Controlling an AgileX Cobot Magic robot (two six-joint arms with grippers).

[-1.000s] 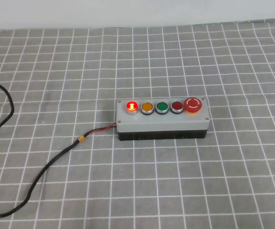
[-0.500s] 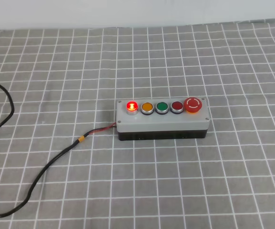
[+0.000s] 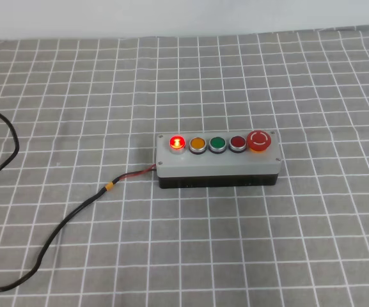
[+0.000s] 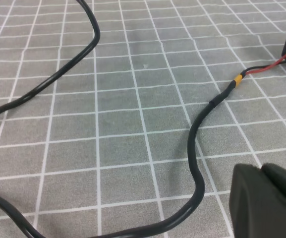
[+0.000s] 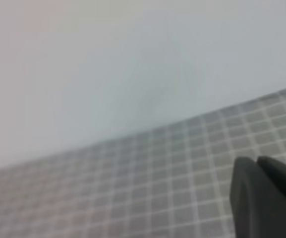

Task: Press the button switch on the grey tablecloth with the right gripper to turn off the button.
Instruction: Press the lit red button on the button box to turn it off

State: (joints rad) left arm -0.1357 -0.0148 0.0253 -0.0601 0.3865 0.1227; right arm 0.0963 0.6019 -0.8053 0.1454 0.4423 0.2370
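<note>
Five buttons in row on button switch (image 3: 217, 160), mid grey tablecloth (image 3: 286, 83). Left to right: black cable (image 3: 56, 235) snaking in from lower left, red wires entering box's left end; button (image 3: 177, 142) leftmost, glowing red; then amber, green, dark red, mushroom. Left gripper (image 4: 266, 201) low over cloth beside cable, fingers pressed together. Right gripper (image 5: 264, 196) blurred, high above cloth, fingers together, nothing held.

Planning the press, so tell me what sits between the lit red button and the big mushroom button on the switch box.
Three buttons in a row: yellow button, green button, dark red button, between the button and mushroom button, in the exterior high view.
</note>
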